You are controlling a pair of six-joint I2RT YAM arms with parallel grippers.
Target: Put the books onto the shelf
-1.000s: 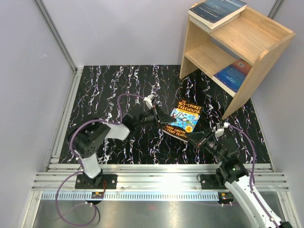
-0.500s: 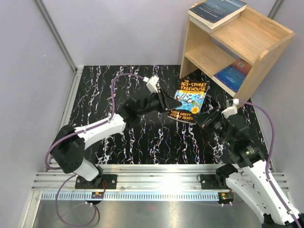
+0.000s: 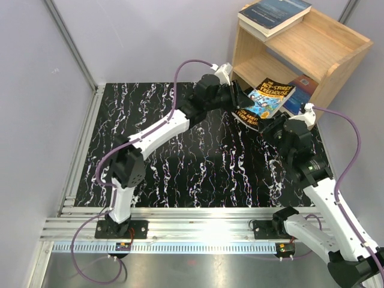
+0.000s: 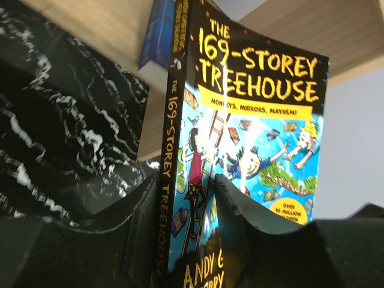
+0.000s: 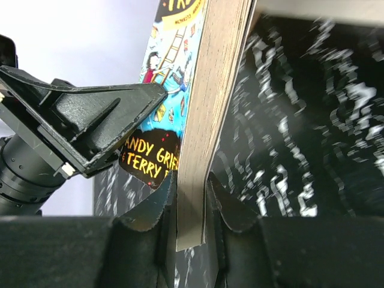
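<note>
treehouse book (image 3: 270, 98) lifted toward shelf (image 3: 315, 51), title end leading

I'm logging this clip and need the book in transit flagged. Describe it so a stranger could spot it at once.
Find the wooden shelf at the far right. Before its lower tier a paperback sits in the air between the left gripper and the right gripper. Unlike the blue and orange-red book behind it, its cartoon cover reads The 169-Storey Treehouse.

Treehouse book (image 3: 270, 99) held tilted at lower tier of wooden shelf (image 3: 327, 42).
</note>
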